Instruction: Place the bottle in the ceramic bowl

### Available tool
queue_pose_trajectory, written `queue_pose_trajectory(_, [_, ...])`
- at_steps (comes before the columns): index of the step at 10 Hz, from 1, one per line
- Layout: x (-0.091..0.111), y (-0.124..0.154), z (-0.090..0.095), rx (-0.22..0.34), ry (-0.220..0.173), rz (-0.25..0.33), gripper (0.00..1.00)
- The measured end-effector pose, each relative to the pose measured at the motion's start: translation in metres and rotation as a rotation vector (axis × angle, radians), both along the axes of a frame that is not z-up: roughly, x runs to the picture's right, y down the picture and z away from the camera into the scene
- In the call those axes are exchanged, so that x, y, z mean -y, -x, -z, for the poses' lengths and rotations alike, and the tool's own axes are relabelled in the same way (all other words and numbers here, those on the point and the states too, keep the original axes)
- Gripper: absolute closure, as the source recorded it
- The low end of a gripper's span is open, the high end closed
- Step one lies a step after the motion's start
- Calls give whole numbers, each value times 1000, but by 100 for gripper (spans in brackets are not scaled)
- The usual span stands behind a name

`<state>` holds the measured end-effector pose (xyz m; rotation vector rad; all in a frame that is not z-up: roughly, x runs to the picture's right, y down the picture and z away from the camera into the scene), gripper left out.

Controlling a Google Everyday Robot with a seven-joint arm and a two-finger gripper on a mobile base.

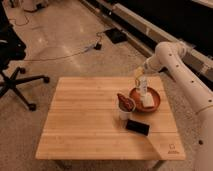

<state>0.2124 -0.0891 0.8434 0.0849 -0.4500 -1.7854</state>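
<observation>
A brown ceramic bowl (154, 99) sits on the right side of the wooden table (90, 115). A pale bottle (146, 99) lies inside the bowl. My gripper (140, 79) hangs at the end of the white arm (172, 55), just above the bowl's far left rim and close over the bottle's upper end.
A white cup holding a red-brown snack bag (125, 105) stands just left of the bowl. A black phone-like slab (137, 127) lies in front of it. An office chair (12, 65) is at the left. Cables (85, 49) lie on the floor behind the table.
</observation>
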Motion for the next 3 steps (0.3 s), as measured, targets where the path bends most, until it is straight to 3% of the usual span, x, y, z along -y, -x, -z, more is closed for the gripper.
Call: queue_pose_trajectory(3, [9,3,12,-1,-6,0,61])
